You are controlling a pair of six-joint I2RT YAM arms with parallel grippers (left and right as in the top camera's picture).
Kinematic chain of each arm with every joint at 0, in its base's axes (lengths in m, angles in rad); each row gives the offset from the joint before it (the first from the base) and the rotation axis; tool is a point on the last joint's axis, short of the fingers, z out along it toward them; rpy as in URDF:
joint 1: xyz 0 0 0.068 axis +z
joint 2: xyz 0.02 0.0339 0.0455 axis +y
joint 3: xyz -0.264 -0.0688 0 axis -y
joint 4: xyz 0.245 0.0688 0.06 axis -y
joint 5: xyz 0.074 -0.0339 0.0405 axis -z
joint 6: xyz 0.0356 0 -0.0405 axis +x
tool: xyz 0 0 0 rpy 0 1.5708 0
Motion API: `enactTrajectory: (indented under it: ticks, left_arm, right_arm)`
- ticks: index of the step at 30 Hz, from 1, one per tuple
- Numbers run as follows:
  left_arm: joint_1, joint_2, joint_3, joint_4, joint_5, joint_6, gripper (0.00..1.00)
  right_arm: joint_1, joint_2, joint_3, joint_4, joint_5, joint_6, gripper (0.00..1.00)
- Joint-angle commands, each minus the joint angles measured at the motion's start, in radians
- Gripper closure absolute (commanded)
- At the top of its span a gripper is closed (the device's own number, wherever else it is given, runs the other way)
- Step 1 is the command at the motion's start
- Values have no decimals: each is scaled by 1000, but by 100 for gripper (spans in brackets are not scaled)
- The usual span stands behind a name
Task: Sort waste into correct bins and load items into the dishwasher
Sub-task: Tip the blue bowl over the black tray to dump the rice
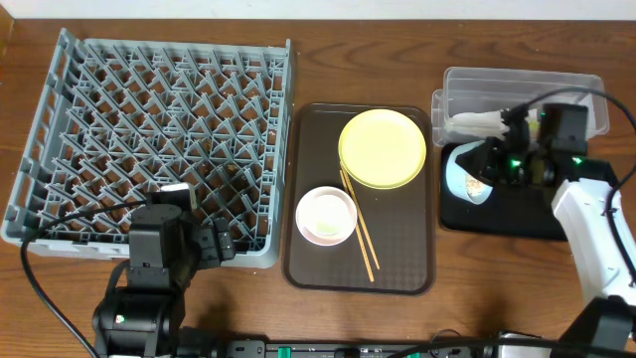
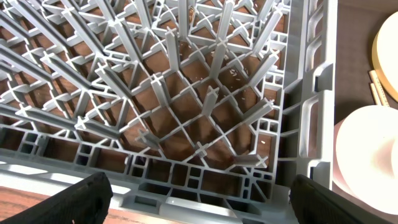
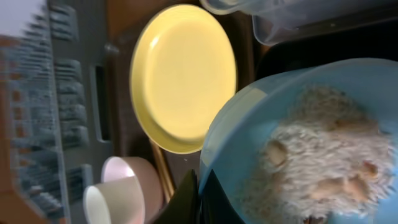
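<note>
My right gripper (image 1: 489, 164) (image 3: 202, 194) is shut on the rim of the light-blue bowl (image 1: 465, 179) (image 3: 249, 118). It holds the bowl tilted over the black tray (image 1: 517, 224). White rice-like crumbs (image 3: 323, 155) fill the bowl. A white napkin (image 1: 477, 122) lies in the clear tub (image 1: 576, 85). The yellow plate (image 1: 383, 147) (image 3: 183, 74), the chopsticks (image 1: 358, 229) and the pink bowl (image 1: 326, 216) with the white cup (image 3: 115, 202) sit on the brown tray. My left gripper (image 1: 217, 244) (image 2: 199, 199) is open and empty over the front right corner of the grey dish rack (image 1: 149, 129) (image 2: 186, 124).
The dark-brown serving tray (image 1: 397, 259) lies between the rack and the bins. The rack holds no dishes. The wrapper is mostly hidden behind my right arm. Cables run along the front left of the table.
</note>
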Motion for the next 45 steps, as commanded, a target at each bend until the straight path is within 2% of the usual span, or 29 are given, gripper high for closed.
enactTrajectory:
  ticks: [1, 7, 21, 27, 39, 45]
  left_arm:
    - [5, -1, 23, -2, -2, 13, 5]
    - [5, -1, 23, -2, -2, 13, 5]
    - [5, -1, 23, -2, -2, 13, 5]
    - [5, -1, 23, -2, -2, 13, 5]
    - [5, -1, 23, -2, -2, 13, 5]
    - [5, -1, 23, -2, -2, 13, 5]
  right_arm:
    - [-81, 27, -46, 50, -240, -31, 99]
    - [-216, 107, -86, 142, -480, -27, 99]
    - [-395, 364, -98, 291, -905, -10, 99]
    - [-459, 372, -98, 294, -905, 2, 99]
    - [-660, 372, -98, 317, -905, 133, 99]
    - [-668, 372, -98, 341, -905, 172, 99]
